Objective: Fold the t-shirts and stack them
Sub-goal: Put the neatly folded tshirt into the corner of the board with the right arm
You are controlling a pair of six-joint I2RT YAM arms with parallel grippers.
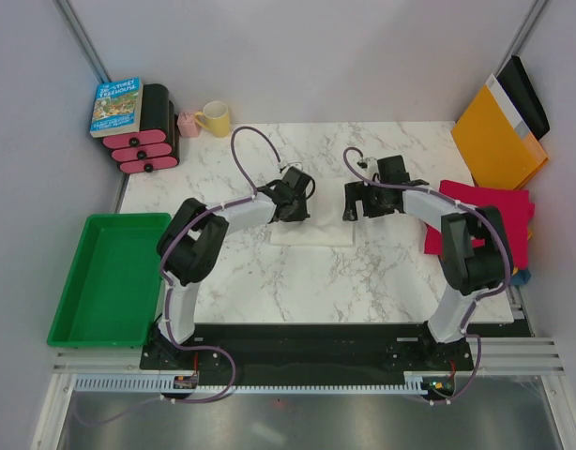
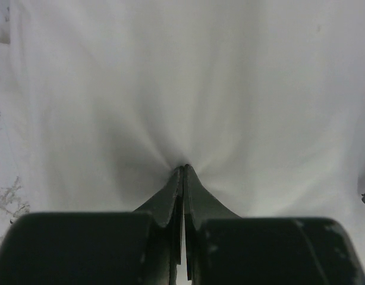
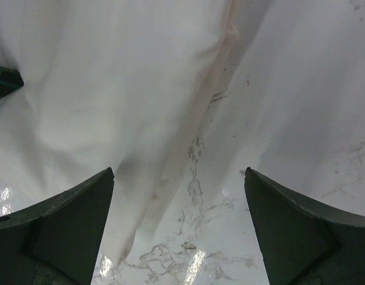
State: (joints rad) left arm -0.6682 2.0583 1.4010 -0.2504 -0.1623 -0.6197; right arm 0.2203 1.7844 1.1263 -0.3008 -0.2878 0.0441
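Marbled table (image 1: pixel 269 286) holds one white t-shirt (image 1: pixel 312 234) (left gripper (image 2: pixel 183 171) pinches it).

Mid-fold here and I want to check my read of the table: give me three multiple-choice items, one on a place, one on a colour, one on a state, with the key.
1. Where on the marbled white table does the folded crimson red cloth t-shirt lie?
A. its left edge
B. its middle
C. its right edge

2. What colour is the ceramic mug at the back left?
A. yellow
B. green
C. blue

3. How does the left pincer stand?
A. wide open above the cloth
B. shut on the thin plain white t-shirt
C. shut on nothing

Key:
1 C, since the top view shows the red cloth at the right rim.
2 A, since the top view shows it plainly yellow.
3 B, since the left wrist view shows the fingers pressed together with white cloth puckered at their tips.
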